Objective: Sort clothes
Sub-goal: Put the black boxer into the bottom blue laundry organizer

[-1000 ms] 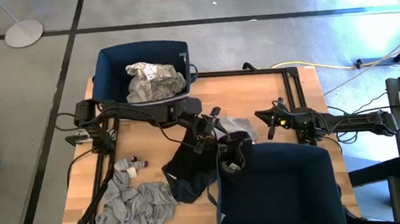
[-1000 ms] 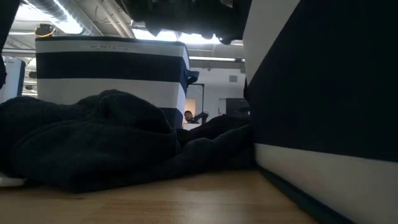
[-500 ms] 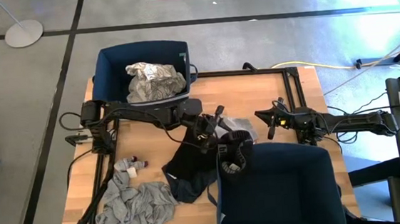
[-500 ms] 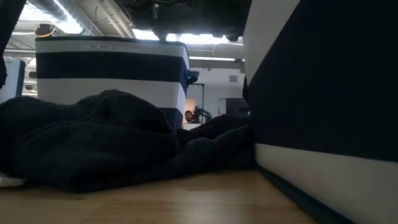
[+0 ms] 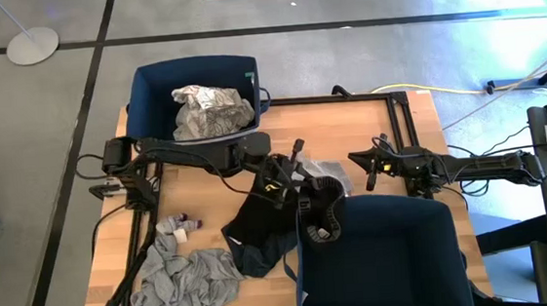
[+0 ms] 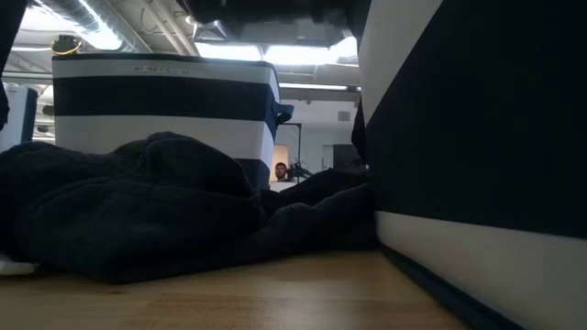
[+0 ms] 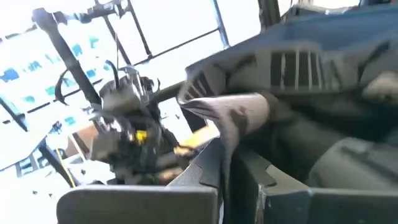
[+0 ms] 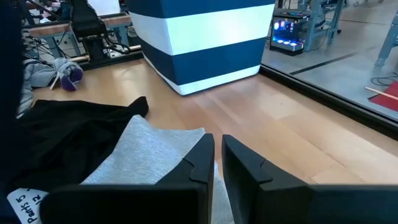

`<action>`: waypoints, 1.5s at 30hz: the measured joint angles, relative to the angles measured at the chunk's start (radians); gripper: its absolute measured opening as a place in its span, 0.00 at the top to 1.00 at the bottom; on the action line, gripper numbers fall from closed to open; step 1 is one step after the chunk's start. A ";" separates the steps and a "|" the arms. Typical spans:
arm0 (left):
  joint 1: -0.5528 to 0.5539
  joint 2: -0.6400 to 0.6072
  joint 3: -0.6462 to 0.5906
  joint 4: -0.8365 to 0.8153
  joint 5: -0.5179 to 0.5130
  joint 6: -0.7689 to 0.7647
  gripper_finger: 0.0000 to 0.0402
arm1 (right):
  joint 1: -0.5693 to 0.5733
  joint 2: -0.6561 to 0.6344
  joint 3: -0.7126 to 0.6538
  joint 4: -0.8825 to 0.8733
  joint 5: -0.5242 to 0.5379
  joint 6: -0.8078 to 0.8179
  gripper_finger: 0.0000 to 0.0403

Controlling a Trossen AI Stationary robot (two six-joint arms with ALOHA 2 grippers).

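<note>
Two grippers shut — left gripper clamps black garment (lifted); right gripper empty.

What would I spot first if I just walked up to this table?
Probably the left gripper in the middle of the table, shut on a black garment beside a heap of black clothes. Next, two big navy bins: the far one holds a crumpled white patterned garment, the near one sits at the table's front edge. A grey garment lies at the front left.

Clothes strewn across table, bins
</note>
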 joint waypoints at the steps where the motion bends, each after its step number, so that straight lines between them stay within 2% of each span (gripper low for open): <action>1: -0.003 -0.010 0.004 -0.001 -0.001 0.002 0.98 | 0.000 0.000 0.000 0.000 0.000 0.000 0.91; 8: -0.055 -0.054 0.030 -0.008 -0.003 0.012 0.98 | 0.000 0.000 0.000 0.000 0.000 0.000 0.91; 21: -0.246 -0.058 0.113 -0.031 0.006 0.035 0.99 | 0.000 0.000 0.000 0.000 0.000 0.003 0.91; 27: -0.279 -0.051 0.121 -0.045 0.003 -0.025 0.98 | 0.000 0.000 0.000 0.000 0.000 0.004 0.91; 34: -0.257 -0.006 0.121 -0.097 -0.134 -0.201 0.85 | 0.000 0.000 0.000 -0.001 -0.001 0.029 0.91; 37: -0.238 0.009 0.120 -0.148 -0.139 -0.282 0.76 | 0.000 0.000 0.000 0.000 -0.001 0.029 0.91; 40: -0.230 0.014 0.145 -0.258 -0.141 -0.329 0.65 | 0.000 0.000 0.000 0.001 -0.001 0.029 0.91; 45: -0.249 0.003 0.268 -0.563 -0.185 -0.259 0.52 | 0.000 0.000 0.000 0.002 -0.001 0.030 0.91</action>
